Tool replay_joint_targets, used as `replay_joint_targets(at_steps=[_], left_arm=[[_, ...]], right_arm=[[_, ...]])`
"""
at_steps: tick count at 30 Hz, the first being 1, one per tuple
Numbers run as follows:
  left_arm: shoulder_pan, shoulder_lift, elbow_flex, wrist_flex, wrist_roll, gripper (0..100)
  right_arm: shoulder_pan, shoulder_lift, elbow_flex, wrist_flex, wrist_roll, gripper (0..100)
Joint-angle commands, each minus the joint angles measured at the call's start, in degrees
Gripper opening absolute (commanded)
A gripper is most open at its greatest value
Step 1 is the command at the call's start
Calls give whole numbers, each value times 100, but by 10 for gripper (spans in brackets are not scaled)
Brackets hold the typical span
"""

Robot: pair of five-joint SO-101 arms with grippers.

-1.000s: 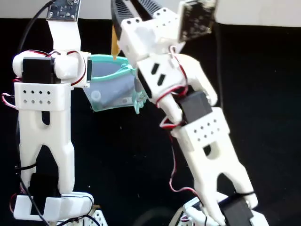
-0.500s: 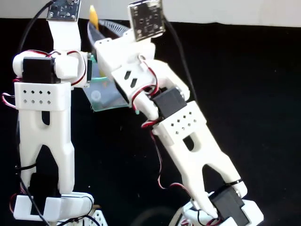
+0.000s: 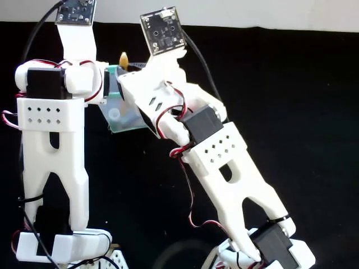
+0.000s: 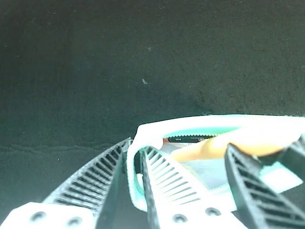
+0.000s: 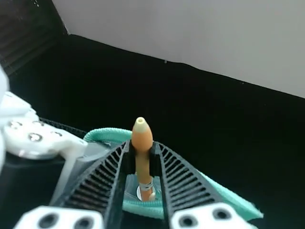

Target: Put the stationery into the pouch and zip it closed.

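R gripper (image 5: 141,150) is clamped tight on an orange pen (image 5: 142,132), gripping it abt midway up the barrel. Pen stands upright b/w the two black ribbed fingers (image 5: 112,176). Its rounded pale tip pokes out past the fingertips, and the lower end, w/ a white band, sits down in the mouth of the pouch (image 5: 106,134) right under the gripper.

Pouch is mint/teal w/ a thick corded rim and a see-thru side panel. Mouth is wide open, zip not done.

L gripper (image 4: 135,149) is pinched shut on the pouch rim, one finger inside the opening and one outside, so the pouch is held up by it over the black table (image 3: 314,112).

In the L wrist view the pen is an orange shape just inside the rim, close to the L gripper's inner finger, w/ one R gripper finger in front of it. In the high view the pouch sits b/w the two wrists, w/ the pen tip sticking up just above it.
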Motion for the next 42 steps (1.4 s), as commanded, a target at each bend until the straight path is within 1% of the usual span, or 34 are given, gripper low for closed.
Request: replay_joint_targets(at_steps=[1, 4, 7, 9, 12, 15, 17, 21, 24, 30, 35, 38, 42], left_arm=[[-13, 374, 75, 9, -18, 7], [-13, 374, 75, 9, -18, 7], [-13, 374, 75, 9, -18, 7], [-13, 374, 75, 9, -18, 7], [-13, 374, 75, 9, -18, 7], [-13, 374, 84, 9, -18, 7], [-13, 374, 84, 9, -18, 7], [-13, 374, 84, 9, -18, 7], [-13, 374, 92, 18, -18, 7], [-13, 374, 92, 18, -18, 7], [-13, 374, 92, 18, -18, 7], [-13, 374, 84, 9, -18, 7], [-13, 374, 84, 0, -18, 7]], right_arm=[[-66, -295, -180, 233, 0, 6], [-92, -303, -233, 585, 229, 36], [-110, -330, -259, 725, 484, 132], [-101, -470, -251, 752, 484, 174], [-75, -901, -251, 743, 519, 176], [-92, -1516, -251, 734, 853, 176], [-92, -1815, -251, 734, 914, 176], [-31, -2026, -207, 769, 923, 176], [207, -2062, -189, 866, 923, 176], [567, -2070, -189, 1833, 923, 176], [1279, -2079, -180, 2791, 914, 176], [1341, -2079, -92, 3371, 897, 176], [1332, -2422, 646, 3380, 888, 176]])
